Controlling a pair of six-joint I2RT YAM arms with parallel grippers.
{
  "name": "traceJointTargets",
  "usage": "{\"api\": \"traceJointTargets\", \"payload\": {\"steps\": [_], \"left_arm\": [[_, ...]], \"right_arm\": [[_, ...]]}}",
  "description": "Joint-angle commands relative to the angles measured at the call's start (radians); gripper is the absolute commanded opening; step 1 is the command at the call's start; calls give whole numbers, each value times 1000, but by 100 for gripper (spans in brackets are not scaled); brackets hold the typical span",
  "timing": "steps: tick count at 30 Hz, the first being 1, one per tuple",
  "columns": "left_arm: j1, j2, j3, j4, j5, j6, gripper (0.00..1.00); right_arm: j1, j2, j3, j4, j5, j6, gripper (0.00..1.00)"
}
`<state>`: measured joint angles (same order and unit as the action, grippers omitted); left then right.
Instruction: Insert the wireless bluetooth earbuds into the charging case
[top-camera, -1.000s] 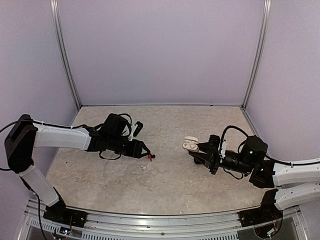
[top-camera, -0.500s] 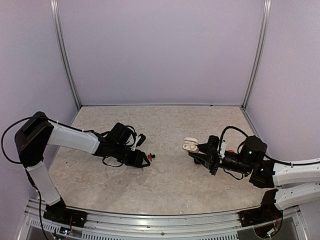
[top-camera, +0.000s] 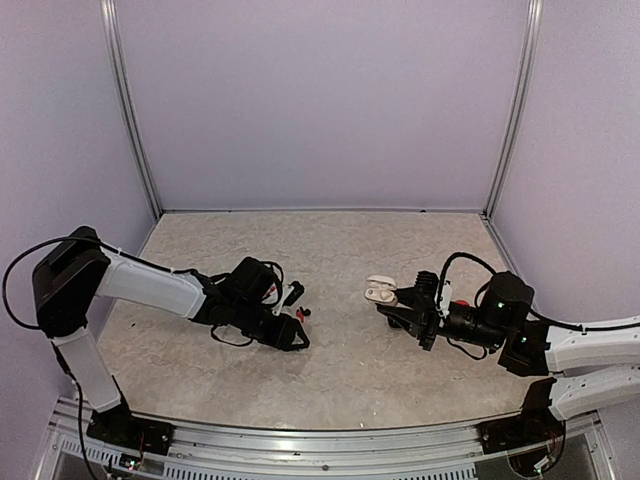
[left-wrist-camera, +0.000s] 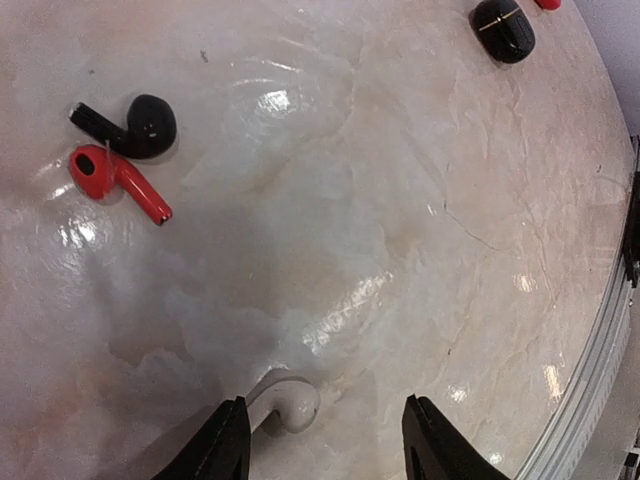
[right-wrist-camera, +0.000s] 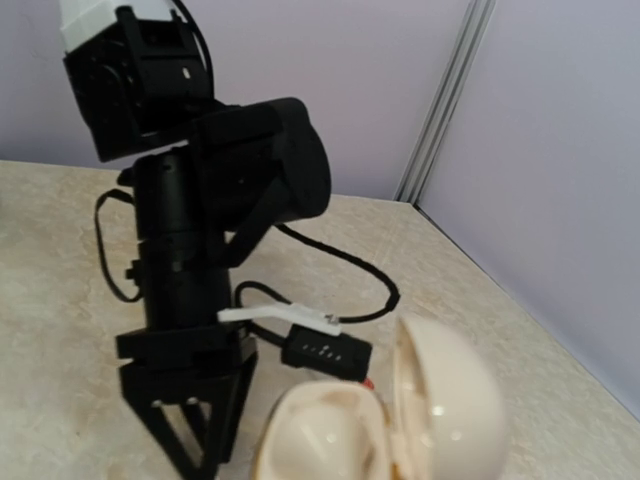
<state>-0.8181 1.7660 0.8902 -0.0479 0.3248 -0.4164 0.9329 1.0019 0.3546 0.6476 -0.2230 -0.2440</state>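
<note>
A white earbud lies on the table between the open fingers of my left gripper, close to the left finger and not gripped. The gripper sits low over it in the top view, which hides that earbud. Just beyond lie a red earbud and a black earbud, side by side. My right gripper is shut on the white charging case and holds it above the table with the lid swung open.
A small black case lies on the table toward the right arm, with a red item at the frame edge beside it. The metal rail marks the near table edge. The left arm and its cable fill the right wrist view.
My left gripper has moved toward the near edge and slightly right, coming down astride the white earbud, which the top view now hides. The right arm and case have stayed still.
</note>
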Motion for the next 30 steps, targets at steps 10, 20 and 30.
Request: {"api": "traceJointTargets", "payload": {"steps": [10, 20, 30], "left_arm": [[-42, -113, 60, -246, -112, 62, 55], [-139, 53, 337, -577, -369, 332, 50], [-175, 146, 432, -663, -415, 413, 44]], "right_arm": [[-5, -12, -4, 6, -1, 6, 0], [-6, -25, 12, -37, 1, 18, 0], [-6, -59, 6, -57, 5, 33, 0]]}}
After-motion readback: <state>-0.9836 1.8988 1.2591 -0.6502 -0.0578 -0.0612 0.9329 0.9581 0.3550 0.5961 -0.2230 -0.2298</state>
